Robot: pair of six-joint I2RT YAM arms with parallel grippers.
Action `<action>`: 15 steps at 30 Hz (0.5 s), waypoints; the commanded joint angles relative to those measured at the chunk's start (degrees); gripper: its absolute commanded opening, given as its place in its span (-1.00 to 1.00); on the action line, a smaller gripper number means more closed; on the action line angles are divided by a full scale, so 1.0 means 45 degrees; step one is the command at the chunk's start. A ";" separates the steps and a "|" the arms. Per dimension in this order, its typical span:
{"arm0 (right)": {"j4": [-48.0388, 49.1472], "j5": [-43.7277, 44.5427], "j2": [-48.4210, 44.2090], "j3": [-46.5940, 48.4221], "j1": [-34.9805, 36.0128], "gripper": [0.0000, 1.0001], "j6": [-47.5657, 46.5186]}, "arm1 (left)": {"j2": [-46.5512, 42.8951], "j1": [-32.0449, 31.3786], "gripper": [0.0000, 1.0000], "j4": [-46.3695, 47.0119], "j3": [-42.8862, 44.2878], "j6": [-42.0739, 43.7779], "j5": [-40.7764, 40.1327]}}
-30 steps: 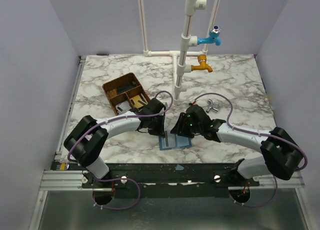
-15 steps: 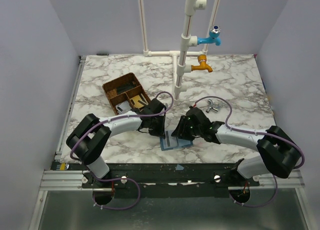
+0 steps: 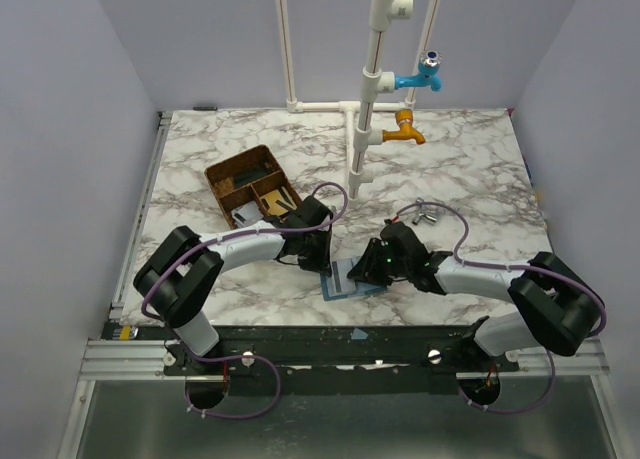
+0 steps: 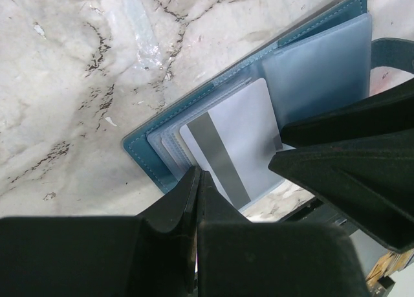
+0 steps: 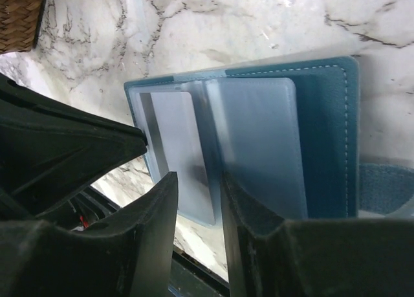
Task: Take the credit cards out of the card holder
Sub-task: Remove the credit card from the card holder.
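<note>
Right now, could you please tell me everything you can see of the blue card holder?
The card holder is a teal, leather-looking folder with pale stitching along its edge. It lies open and flat on the marble table, near the front edge. Frosted plastic sleeves fan out inside, and a pale card with a grey stripe seems partly out of one. The shut left gripper appears to press on the sleeves' edge. The right gripper, jaws apart, is over the card's sleeve.

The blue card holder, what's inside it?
A pale card with a grey stripe shows in the open card holder, beside a frosted plastic pocket. The layered pockets under the card hide whether more cards sit inside.
</note>
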 commanded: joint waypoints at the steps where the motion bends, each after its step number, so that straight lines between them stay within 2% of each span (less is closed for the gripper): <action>1: 0.0898 -0.0533 -0.0217 -0.0524 -0.0329 -0.29 0.0320 | 0.0391 0.0035 -1.00 -0.0205 0.0107 0.0070 -0.0117; 5: 0.1590 -0.0949 -0.0279 -0.0956 -0.0547 -0.39 0.0487 | 0.0406 0.0035 -1.00 -0.0239 0.0146 0.0095 -0.0131; 12: 0.2587 -0.1518 0.0062 -0.1188 -0.0601 -0.68 0.0734 | 0.0539 0.0033 -1.00 -0.0373 0.0337 0.0168 -0.0112; 15: 0.3018 -0.1705 0.0159 -0.1330 -0.0592 -0.71 0.0820 | 0.0597 0.0017 -1.00 -0.0434 0.0434 0.0216 -0.0112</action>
